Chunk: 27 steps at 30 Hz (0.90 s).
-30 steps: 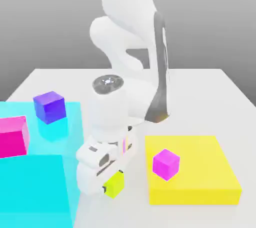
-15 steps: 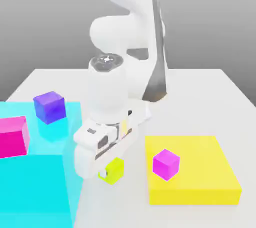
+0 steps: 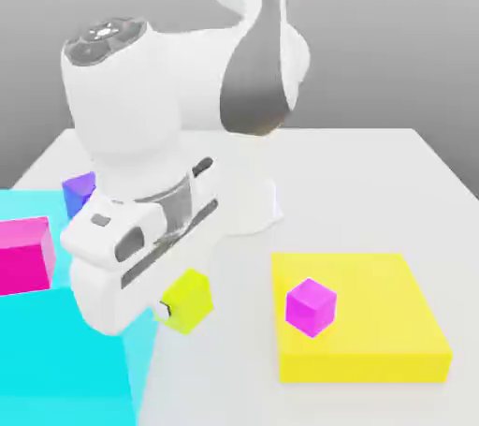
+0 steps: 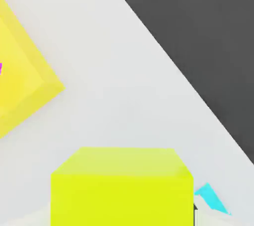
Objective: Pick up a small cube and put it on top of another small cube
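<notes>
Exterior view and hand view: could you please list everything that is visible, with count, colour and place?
lime cube: 1, yellow-green, held in the gripper above the table
magenta cube: 1, magenta, on the yellow block
yellow block: 1, yellow, flat, exterior view's right
purple cube: 1, purple, on the cyan block, partly hidden by the arm
pink block: 1, magenta-pink, exterior view's left edge
cyan block: 1, cyan, stepped, exterior view's left
table: 1, white
gripper: 1, white, shut on the lime cube

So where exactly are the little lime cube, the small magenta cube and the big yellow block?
lime cube (image 3: 188, 300), exterior view, held in the gripper.
small magenta cube (image 3: 310, 307), exterior view, on its front corner.
big yellow block (image 3: 384, 316), exterior view, on its bare top.
</notes>
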### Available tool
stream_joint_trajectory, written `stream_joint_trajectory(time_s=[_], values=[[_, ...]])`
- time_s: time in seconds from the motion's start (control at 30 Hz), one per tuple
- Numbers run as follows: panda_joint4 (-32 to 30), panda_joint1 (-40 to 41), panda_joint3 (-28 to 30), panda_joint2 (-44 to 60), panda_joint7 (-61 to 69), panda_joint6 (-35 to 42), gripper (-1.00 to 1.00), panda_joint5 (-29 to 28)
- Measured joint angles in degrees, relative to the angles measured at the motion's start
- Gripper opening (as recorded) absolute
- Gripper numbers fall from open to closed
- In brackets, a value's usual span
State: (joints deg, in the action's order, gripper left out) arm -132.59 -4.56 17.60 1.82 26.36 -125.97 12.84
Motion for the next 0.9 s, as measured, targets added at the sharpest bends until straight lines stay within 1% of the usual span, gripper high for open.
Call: stream_joint_trajectory(time_s=[0.07,0.13,0.27,0.53,0.63,0.77,0.8,0.9], values=[[2.59,1.34,0.73,-1.31,-0.65,4.84,-1.00,0.75],[2.44,1.57,1.32,-3.70,-3.61,7.04,-1.00,-0.08],[0.13,4.44,2.03,-9.60,-11.54,9.26,-1.00,-3.56],[-5.45,12.51,-0.31,-22.94,-29.55,11.97,-1.00,-13.03],[-7.40,15.73,-3.11,-27.78,-36.07,12.38,-1.00,-17.46],[-12.68,16.49,-3.61,-26.31,-37.65,4.87,-1.00,-19.14],[-13.79,16.57,-3.52,-25.73,-37.64,3.15,1.00,-19.20],[-13.79,16.57,-3.52,-25.73,-37.63,3.15,1.00,-19.20]])
